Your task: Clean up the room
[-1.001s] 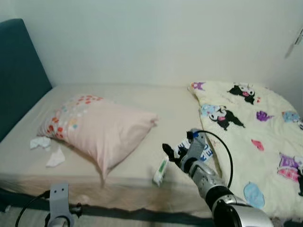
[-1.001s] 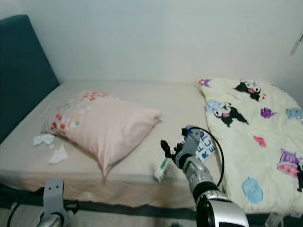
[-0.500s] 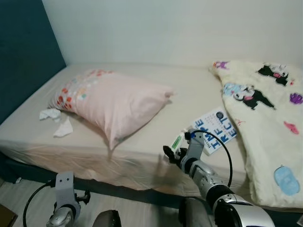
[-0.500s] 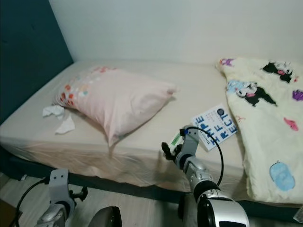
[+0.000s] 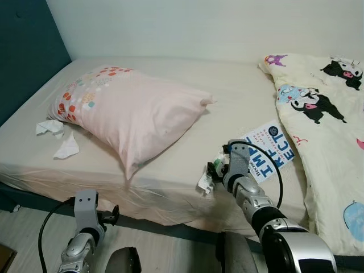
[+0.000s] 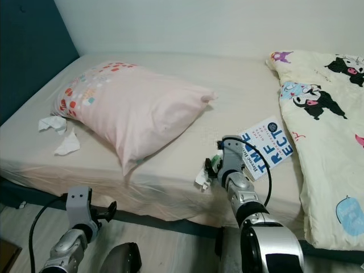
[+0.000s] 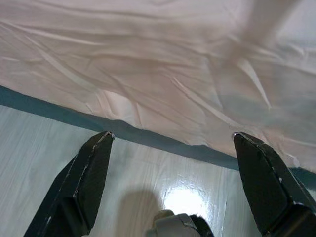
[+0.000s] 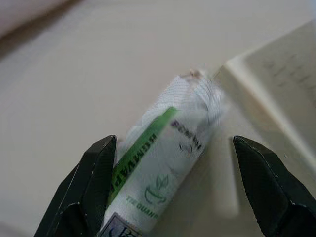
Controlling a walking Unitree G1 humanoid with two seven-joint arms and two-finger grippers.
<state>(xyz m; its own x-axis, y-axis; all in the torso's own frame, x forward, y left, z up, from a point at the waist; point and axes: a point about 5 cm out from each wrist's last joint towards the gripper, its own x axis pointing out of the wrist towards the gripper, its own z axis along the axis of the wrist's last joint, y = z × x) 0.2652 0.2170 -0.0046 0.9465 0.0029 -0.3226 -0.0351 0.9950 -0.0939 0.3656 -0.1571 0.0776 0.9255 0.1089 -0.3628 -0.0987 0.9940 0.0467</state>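
A white packet with a green stripe (image 5: 206,177) lies near the bed's front edge, just left of a blue-and-white book (image 5: 267,150). My right gripper (image 5: 218,168) reaches over it. In the right wrist view the packet (image 8: 163,173) lies between the fingers of the open right gripper (image 8: 173,140), with the book's (image 8: 281,84) corner close beside it. Two crumpled tissues (image 5: 48,127) (image 5: 67,148) sit on the sheet left of a pink pillow (image 5: 131,111). My left gripper (image 5: 109,215) hangs low in front of the bed, open on nothing.
A cartoon-print blanket (image 5: 330,108) covers the bed's right side. A dark teal headboard (image 5: 23,62) stands at the left. The sheet (image 7: 158,74) hangs down the bed's side over a dark base strip (image 7: 133,136), above the pale wood floor (image 7: 44,148).
The camera has shifted and the bed now looks nearer. My right gripper has moved up to the packet, its fingers now on either side of it. The left arm still hangs low.
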